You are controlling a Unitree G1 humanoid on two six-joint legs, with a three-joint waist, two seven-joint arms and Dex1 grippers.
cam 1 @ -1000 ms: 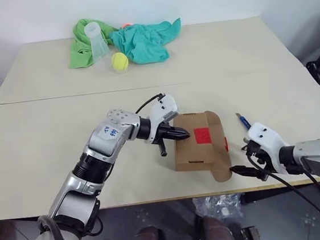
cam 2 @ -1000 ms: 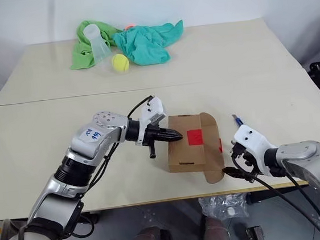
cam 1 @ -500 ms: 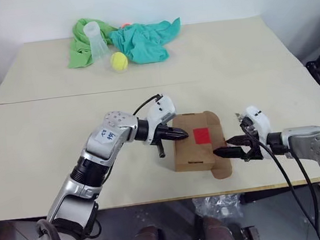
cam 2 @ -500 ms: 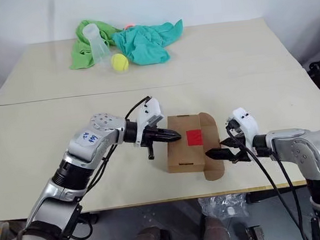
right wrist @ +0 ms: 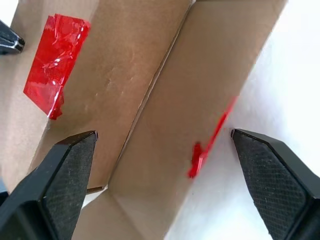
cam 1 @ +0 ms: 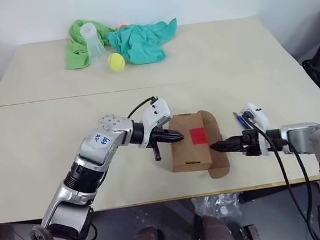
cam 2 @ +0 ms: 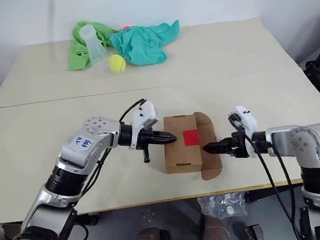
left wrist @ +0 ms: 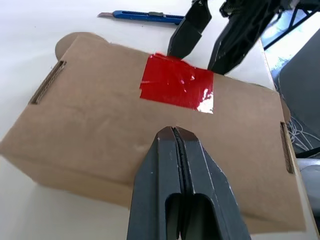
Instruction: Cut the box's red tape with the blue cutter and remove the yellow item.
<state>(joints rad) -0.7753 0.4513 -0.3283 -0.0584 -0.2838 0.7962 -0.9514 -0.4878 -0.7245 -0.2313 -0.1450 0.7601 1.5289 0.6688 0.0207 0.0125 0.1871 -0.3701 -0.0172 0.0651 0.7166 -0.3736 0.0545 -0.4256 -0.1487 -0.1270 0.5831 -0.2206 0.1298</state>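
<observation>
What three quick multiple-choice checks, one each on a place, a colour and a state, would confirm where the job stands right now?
1. Where does the blue cutter lie?
A. On the table beyond the box, past the right gripper
B. In the left gripper
C. On the green cloths

2. What colour is the tape on the box top?
A. Blue
B. Red
C. Yellow

3. How do the left gripper fingers stand?
A. Wide apart
B. Shut on the cutter
C. Shut, holding nothing

Answers: 1 A, the cutter lies flat on the table behind the right gripper. 2 B, a red patch shows on the brown cardboard. 3 C, the two black fingers meet with nothing between them.
</observation>
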